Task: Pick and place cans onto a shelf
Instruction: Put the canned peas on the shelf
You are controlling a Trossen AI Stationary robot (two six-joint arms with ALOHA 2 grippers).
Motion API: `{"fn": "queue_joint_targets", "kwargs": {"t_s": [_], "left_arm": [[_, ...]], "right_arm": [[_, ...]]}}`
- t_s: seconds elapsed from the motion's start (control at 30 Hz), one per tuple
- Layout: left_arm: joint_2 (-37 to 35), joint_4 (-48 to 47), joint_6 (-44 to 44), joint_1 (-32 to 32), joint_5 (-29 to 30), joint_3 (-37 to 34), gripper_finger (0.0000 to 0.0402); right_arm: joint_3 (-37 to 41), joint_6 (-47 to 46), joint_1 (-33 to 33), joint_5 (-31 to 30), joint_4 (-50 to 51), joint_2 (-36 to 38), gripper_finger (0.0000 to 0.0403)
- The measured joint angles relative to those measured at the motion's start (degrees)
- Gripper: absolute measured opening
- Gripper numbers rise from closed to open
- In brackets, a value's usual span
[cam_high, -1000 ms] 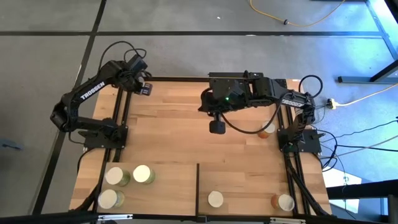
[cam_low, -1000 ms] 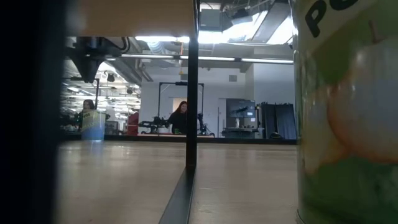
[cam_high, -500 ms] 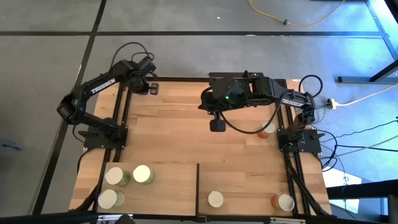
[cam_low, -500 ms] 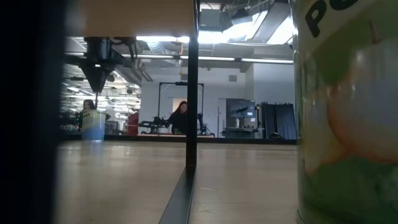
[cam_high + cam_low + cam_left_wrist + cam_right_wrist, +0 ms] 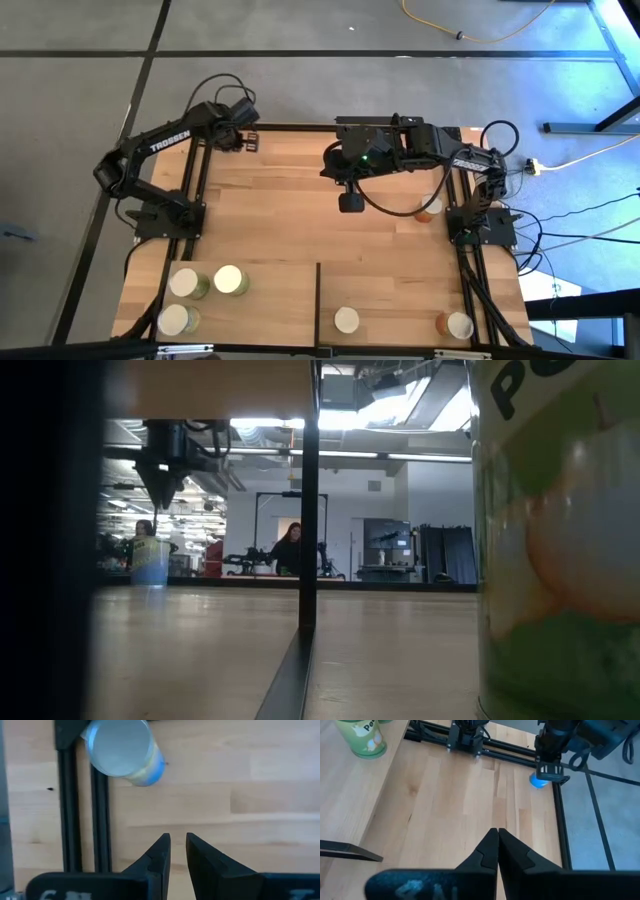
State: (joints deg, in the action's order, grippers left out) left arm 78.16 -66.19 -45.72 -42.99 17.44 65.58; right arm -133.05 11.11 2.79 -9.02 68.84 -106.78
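The left gripper (image 5: 178, 851) hangs over the far left corner of the striped wooden table (image 5: 300, 215), fingers a small gap apart and holding nothing, likely lining up a grab. The small blue-sided can with a pale top (image 5: 123, 749) stands just ahead of it, beside the black rail (image 5: 82, 805). The right gripper (image 5: 497, 845) waits mid-table, pinched closed and empty.

Blue-sided can (image 5: 125, 751), striped tabletop (image 5: 240, 795)

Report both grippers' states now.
Left gripper: fingers slightly apart, empty, near a blue can.
Right gripper: fingers closed, empty, over the table.
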Motion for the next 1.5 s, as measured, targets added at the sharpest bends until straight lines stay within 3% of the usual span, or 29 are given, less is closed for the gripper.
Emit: {"fn": "queue_joint_targets", "kwargs": {"t_s": [0.2, 0.3, 0.57, 0.8, 0.93, 1.1, 1.5], "left_arm": [[-0.03, 1.64, -2.24, -0.23, 1.24, 0.00, 0.0054], [-0.03, 1.33, -2.19, -0.23, -1.45, 0.00, 0.0054], [-3.58, 1.13, -0.22, 2.38, -2.22, 1.15, 0.0054], [-13.80, 0.65, 2.44, 3.98, -2.10, 1.90, 0.0054], [-16.61, 0.66, 5.28, 3.95, -0.06, 1.90, 0.0054], [-15.05, 1.49, 5.41, 1.27, 4.26, 1.90, 0.0054], [-6.85, 2.50, 5.76, -3.89, -1.38, 1.90, 0.0035]], "right_arm": [[0.00, -0.07, 0.00, 0.00, 0.00, 0.00, 0.0010], [0.00, -0.04, -0.64, 0.02, -0.04, 0.00, 0.0010], [3.14, 1.03, -6.74, 0.35, -3.04, -0.31, 0.0010], [6.54, 1.49, -11.52, 10.10, -17.51, -0.86, 0.0010], [6.75, 3.19, -12.02, 13.59, -20.27, -1.88, 0.0010], [6.71, 4.44, -12.29, 12.87, -20.24, -2.10, 0.0010], [6.71, 4.44, -12.50, 13.67, -18.23, -2.16, 0.0010]]}}
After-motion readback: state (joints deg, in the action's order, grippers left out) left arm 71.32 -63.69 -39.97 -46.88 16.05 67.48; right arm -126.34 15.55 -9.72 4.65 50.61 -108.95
